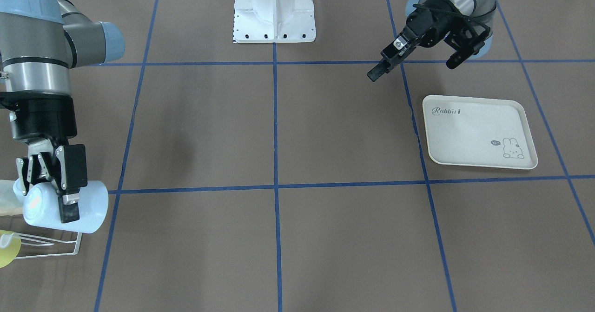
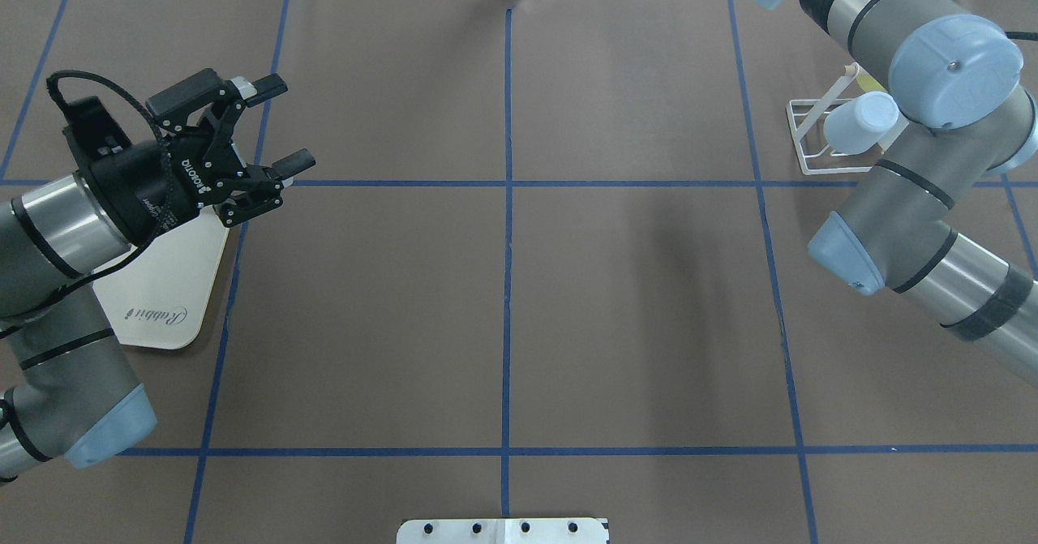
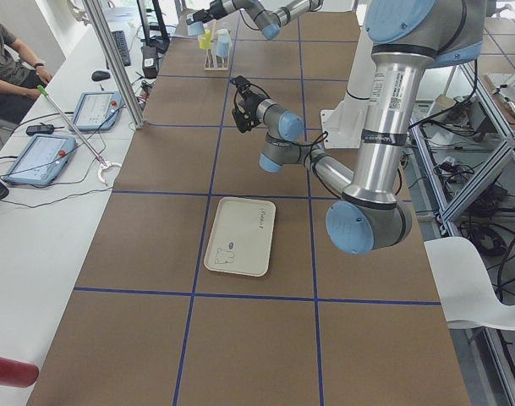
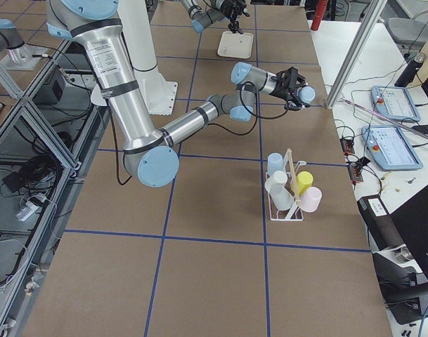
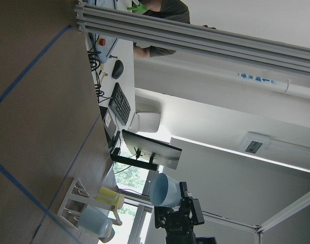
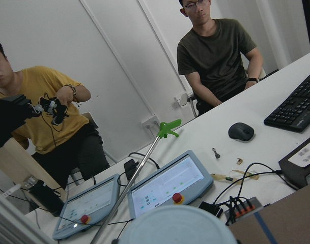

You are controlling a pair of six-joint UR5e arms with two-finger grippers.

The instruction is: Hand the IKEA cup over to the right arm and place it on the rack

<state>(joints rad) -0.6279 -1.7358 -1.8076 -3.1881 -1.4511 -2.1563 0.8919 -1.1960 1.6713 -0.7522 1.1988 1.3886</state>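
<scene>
Table: brown mat (image 1: 348, 130) taped into blue squares. The right wrist view shows a desk with screens and 2 seated people past its edge.
Cup: 1 pale blue cup (image 1: 90, 207) lies on its side in the right gripper (image 1: 46, 195). It is held in the air near the rack (image 4: 284, 216); in the left wrist view it looks clear of the wire.
Right gripper: clamped across the cup's wall, with 1 finger showing over the near side.
Left gripper: jaws spread wide on the left gripper (image 2: 288, 122), nothing between them, near the tray (image 1: 465, 135).
Weight: probably light, since it looks like thin moulded plastic.
Stiffness: probably rigid enough for a firm squeeze, and unlikely to crack if bumped.
Surface: smooth and glossy, so it may slip or turn in the pads if it drags on a prong.
Hold: mid-wall, as it is gripped now, seems right because it leaves the mouth free to go over a prong.
Mouth: cannot tell from these views which end is open.
Cups on rack: 5 in the right side view: pale blue (image 4: 275, 163), 2 whitish (image 4: 279, 187), yellow (image 4: 305, 181) and pink (image 4: 311, 199).
Cups total: 6.
Racks: 1.
Trays: 1.
Arms: 2.
</scene>
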